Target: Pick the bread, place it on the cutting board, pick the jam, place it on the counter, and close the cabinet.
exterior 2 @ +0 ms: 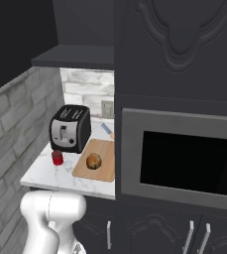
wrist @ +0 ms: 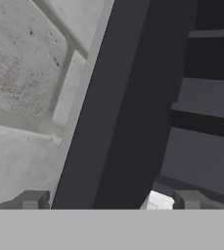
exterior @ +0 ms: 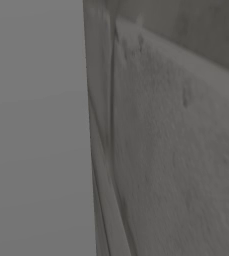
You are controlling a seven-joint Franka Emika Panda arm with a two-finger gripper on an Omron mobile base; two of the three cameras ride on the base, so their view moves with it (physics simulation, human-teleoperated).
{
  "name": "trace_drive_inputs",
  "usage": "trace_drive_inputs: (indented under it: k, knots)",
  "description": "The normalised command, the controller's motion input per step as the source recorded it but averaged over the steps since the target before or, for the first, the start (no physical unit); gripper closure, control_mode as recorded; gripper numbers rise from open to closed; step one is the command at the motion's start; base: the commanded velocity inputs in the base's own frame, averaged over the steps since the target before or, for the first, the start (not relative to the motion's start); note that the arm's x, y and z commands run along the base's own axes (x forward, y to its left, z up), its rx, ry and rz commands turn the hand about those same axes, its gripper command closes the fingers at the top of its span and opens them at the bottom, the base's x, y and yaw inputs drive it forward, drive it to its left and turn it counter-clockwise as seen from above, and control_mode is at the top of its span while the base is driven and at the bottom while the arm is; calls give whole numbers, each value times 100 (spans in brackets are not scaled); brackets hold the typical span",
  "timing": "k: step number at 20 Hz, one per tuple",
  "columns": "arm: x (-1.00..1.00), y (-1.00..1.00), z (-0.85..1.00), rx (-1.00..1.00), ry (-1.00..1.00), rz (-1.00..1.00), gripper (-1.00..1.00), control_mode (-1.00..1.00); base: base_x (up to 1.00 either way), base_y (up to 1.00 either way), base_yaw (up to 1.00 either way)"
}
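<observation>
The round brown bread (exterior 2: 93,161) lies on the wooden cutting board (exterior 2: 105,171), which rests on the white marble counter (exterior 2: 45,176). The small red jam (exterior 2: 57,158) stands on the counter left of the board, in front of the toaster. A dark upper cabinet (exterior 2: 83,30) hangs over the counter; I cannot tell how its door stands. In the hand view my gripper (wrist: 111,200) is open, its fingertips (wrist: 33,200) wide apart. Beyond them a dark cabinet panel (wrist: 128,107) with a pale edge runs up the view, with grey brick wall to its left.
A black and silver toaster (exterior 2: 70,128) sits at the back left of the counter, with a blue-handled knife (exterior 2: 107,130) behind the board. A microwave (exterior 2: 182,156) fills the dark cabinetry on the right. Grey brick wall (exterior 2: 11,124) borders the left, and a grey wall (exterior: 176,150) stands close.
</observation>
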Motion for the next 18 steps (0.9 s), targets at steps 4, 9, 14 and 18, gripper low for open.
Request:
trace_drive_inputs:
  k: [4,9,14,18]
  knots:
    - [23,0,-4,1,-4,0,-100,-100,0,0,0]
    - [23,0,-1,3,-5,0,-100,-100,0,0,0]
    - [9,-20,0,6,-5,-6,-100,-100,0,0,0]
    - [4,-34,0,8,-5,-10,-100,-100,0,0,0]
